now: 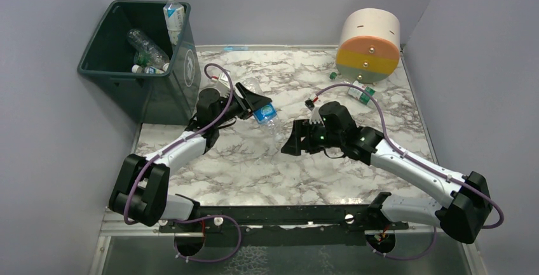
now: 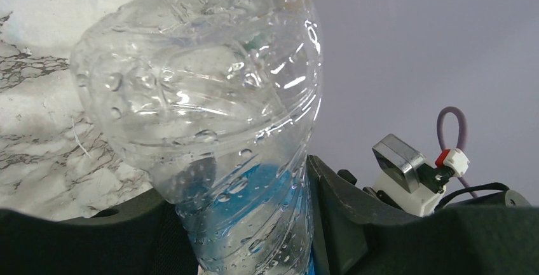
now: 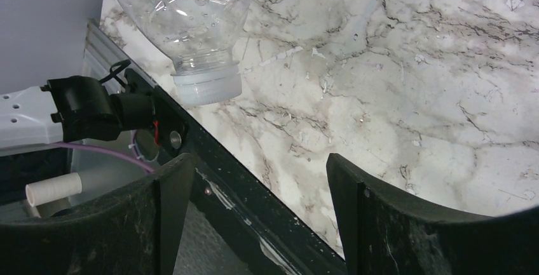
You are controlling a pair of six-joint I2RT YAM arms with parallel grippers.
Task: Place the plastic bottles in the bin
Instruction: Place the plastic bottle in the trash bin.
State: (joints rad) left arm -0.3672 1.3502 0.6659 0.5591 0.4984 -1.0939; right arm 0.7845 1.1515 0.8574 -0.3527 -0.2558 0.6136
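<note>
My left gripper (image 1: 257,104) is shut on a clear plastic bottle with a blue label (image 1: 264,114) and holds it above the marble table, right of the bin (image 1: 117,68). In the left wrist view the bottle (image 2: 203,84) fills the space between the black fingers of that gripper (image 2: 248,224). The dark green bin holds several bottles, one white-capped and upright at the rim (image 1: 173,16), and a clear one (image 1: 147,46). My right gripper (image 1: 293,143) (image 3: 257,180) is open and empty, just right of the held bottle, whose capped neck (image 3: 206,86) shows in its view. Another bottle (image 1: 363,93) lies by the cylinder.
A big cream, orange and yellow cylinder (image 1: 369,43) lies at the back right. The green cap of the bottle by it shows at its left. The black front rail (image 3: 241,180) runs along the front edge of the table. Grey walls close in the table.
</note>
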